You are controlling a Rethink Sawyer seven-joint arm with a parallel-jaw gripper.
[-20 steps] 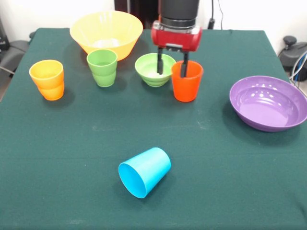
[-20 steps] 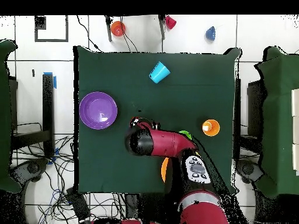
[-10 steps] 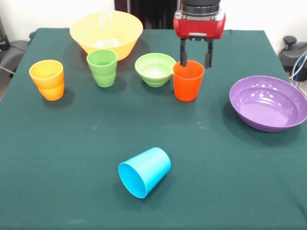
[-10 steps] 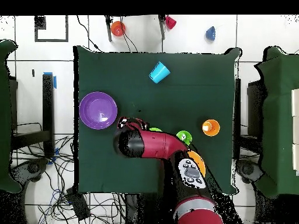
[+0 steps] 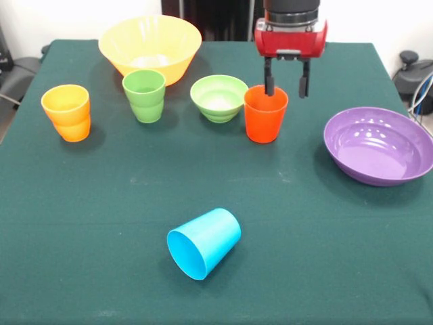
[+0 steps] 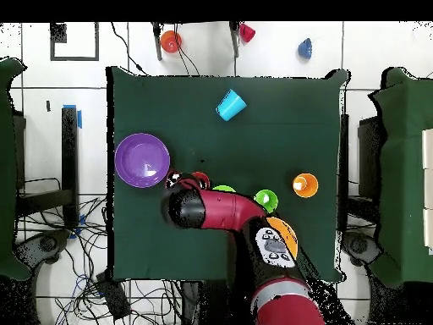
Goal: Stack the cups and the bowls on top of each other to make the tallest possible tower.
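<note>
My gripper (image 5: 286,88) hangs open at the back of the table, just behind the upright orange cup (image 5: 265,114). Its right finger is at the cup's far rim and its left finger is outside the cup, to the left. Nothing is between the fingers. Right of that cup stand the light green bowl (image 5: 219,98), the green cup (image 5: 144,95) and the yellow-orange cup (image 5: 66,112). The large yellow bowl (image 5: 149,47) is behind them. The purple bowl (image 5: 379,145) sits at the left. The light blue cup (image 5: 203,242) lies on its side near the front. Each piece stands alone.
From overhead the red arm (image 6: 228,212) covers part of the yellow bowl (image 6: 285,234) and the green bowl (image 6: 224,189). The purple bowl (image 6: 142,159) lies close to the gripper's side. Three small coloured pieces (image 6: 171,41) lie on the floor beyond the table's front edge.
The gripper moved from between the green bowl and the orange cup to the cup's far left rim and rose a little. It stayed open. The cups and bowls did not move.
</note>
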